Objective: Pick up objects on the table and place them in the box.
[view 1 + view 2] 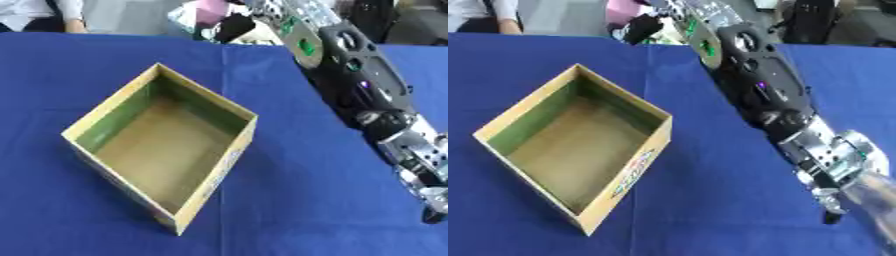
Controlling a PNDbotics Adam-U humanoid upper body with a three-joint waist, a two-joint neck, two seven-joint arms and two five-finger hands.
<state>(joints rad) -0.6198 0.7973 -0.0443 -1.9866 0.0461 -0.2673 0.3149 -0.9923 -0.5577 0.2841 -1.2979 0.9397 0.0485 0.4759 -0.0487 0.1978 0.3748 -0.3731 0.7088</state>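
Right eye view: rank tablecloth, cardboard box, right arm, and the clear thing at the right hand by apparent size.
1. Blue tablecloth, fills most of the view.
2. Open cardboard box.
3. Right arm, nearer the camera than the box, so this ranking is unsure.
4. Clear object at the right hand; cut off by the frame.

Tan box (219,175), perhaps green-lined; blue cloth (289,200).

Table (289,200) draped in deep blue cloth, faint crease running from 12 to 6 o'clock, evenly lit, grey floor (131,17) beyond the far edge at 11 o'clock, blurred pink, white and black clutter (214,17) at 12 o'clock
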